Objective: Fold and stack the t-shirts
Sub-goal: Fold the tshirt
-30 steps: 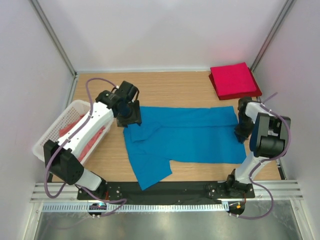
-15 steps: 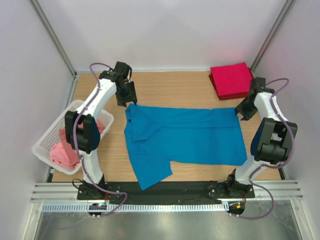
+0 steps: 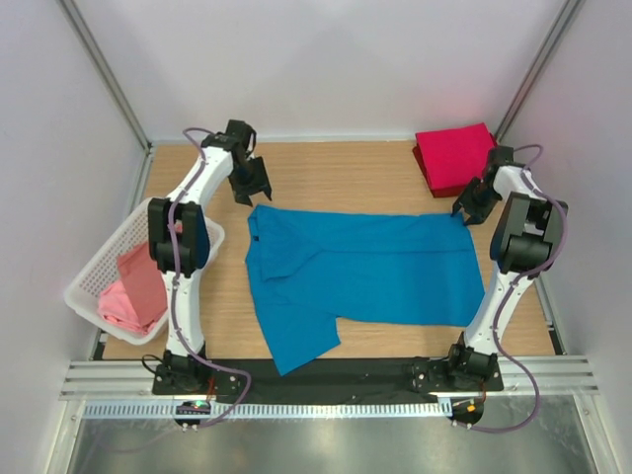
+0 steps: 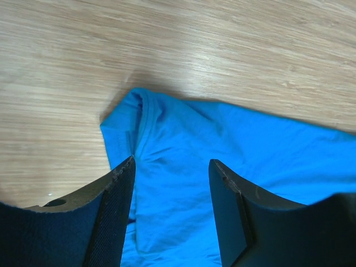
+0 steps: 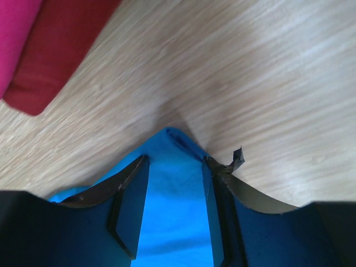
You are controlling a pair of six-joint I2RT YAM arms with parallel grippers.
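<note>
A bright blue t-shirt (image 3: 365, 272) lies spread flat across the middle of the table, one sleeve pointing to the near edge. My left gripper (image 3: 255, 188) is open just above its far left corner, with blue cloth (image 4: 222, 156) showing between the open left gripper (image 4: 171, 161) fingertips. My right gripper (image 3: 466, 209) is open over the far right corner; that corner (image 5: 175, 139) lies between the open right gripper (image 5: 175, 158) fingertips. A folded crimson red t-shirt (image 3: 459, 158) lies at the back right and shows in the right wrist view (image 5: 61, 44). Salmon pink shirts (image 3: 133, 291) lie in the basket.
The white lattice basket (image 3: 84, 281) stands at the left table edge. Grey enclosure walls and metal posts close in the back and both sides. Bare wood (image 3: 346, 178) shows beyond the blue shirt's far edge.
Both arms have reached out toward the far side: the left gripper moved from the shirt's left part to its far left corner, the right from the right edge to the far right corner.
</note>
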